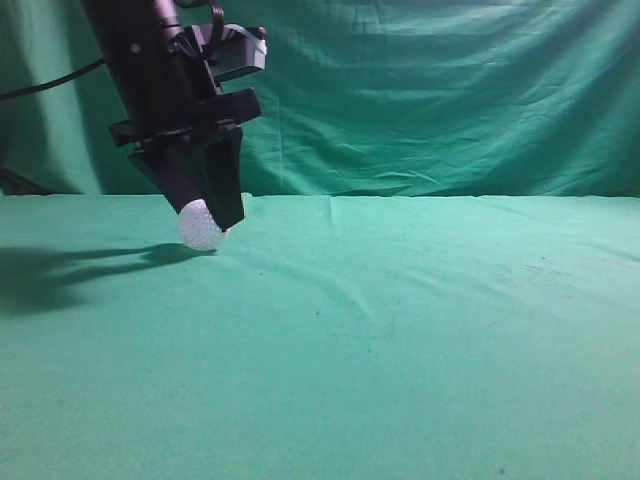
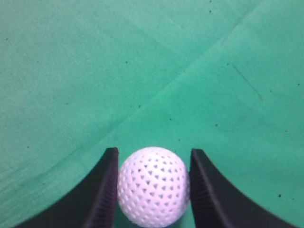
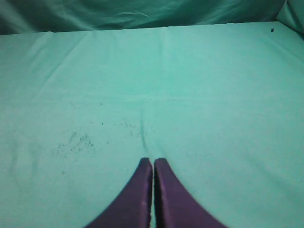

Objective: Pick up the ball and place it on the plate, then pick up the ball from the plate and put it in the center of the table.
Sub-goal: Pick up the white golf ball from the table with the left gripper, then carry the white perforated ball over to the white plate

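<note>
The ball [image 1: 198, 228], white and dimpled, sits between the black fingers of my left gripper [image 1: 212, 215] at the left of the table [image 1: 400, 330], at or just above the teal-green cloth. In the left wrist view the ball [image 2: 152, 187] fills the gap between the two fingers of that gripper [image 2: 154, 153], which press on its sides. My right gripper [image 3: 153, 161] is shut and empty over bare cloth, and it does not show in the exterior view. No plate is in view.
A draped green curtain [image 1: 430, 100] hangs behind the table's far edge. The left arm casts a dark shadow [image 1: 80, 265] on the cloth at the left. Faint dark specks [image 3: 78, 140] mark the cloth ahead of the right gripper.
</note>
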`<state>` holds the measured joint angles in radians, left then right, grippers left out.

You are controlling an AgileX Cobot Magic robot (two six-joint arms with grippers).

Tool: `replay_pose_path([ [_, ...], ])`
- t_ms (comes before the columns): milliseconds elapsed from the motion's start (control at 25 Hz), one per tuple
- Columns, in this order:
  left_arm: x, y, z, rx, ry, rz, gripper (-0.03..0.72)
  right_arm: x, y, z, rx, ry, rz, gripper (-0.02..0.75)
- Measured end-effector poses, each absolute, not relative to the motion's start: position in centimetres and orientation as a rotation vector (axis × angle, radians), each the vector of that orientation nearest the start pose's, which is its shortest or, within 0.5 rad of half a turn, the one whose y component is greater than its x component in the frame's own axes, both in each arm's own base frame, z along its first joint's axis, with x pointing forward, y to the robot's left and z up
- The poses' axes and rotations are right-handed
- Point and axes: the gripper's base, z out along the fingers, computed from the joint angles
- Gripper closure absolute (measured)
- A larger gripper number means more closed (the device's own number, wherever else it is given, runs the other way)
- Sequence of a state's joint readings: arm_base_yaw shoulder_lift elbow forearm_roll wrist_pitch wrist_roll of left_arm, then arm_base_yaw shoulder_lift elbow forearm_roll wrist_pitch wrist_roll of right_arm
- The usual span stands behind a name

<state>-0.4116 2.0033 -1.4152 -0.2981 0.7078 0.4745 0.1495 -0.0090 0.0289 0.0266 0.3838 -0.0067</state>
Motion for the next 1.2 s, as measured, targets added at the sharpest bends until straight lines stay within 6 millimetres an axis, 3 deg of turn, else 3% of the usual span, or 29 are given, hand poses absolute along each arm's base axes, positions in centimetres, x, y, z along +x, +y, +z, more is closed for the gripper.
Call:
replay_pose_path([
  [40,37.6,-18.3,17.9,0.939,2.594,-0.310,0.418,5.2,0.9,16.9,-0.131,1.885,0.124,0.738],
  [280,37.5,-18.3,18.2,0.948,2.615,-0.321,0.410,5.2,0.9,16.9,-0.131,1.885,0.124,0.738],
  [440,37.4,-17.8,20.6,0.851,2.674,-0.335,0.410,5.2,0.9,16.9,-0.131,1.885,0.124,0.738],
  [640,36.9,-14.2,25.5,0.653,2.680,-0.330,0.410,5.2,0.9,16.9,-0.131,1.885,0.124,0.738],
  [880,34.8,-8.7,29.8,0.479,2.642,-0.292,0.410,5.2,0.9,16.9,-0.131,1.885,0.124,0.738],
  [1040,32.8,-5.0,30.8,0.349,2.642,-0.260,0.410,5.4,1.0,17.9,-0.094,1.779,0.162,0.738],
  [1200,31.6,-1.7,30.1,0.222,2.676,-0.226,0.410,5.6,0.9,20.1,-0.010,1.540,0.233,0.738],
])
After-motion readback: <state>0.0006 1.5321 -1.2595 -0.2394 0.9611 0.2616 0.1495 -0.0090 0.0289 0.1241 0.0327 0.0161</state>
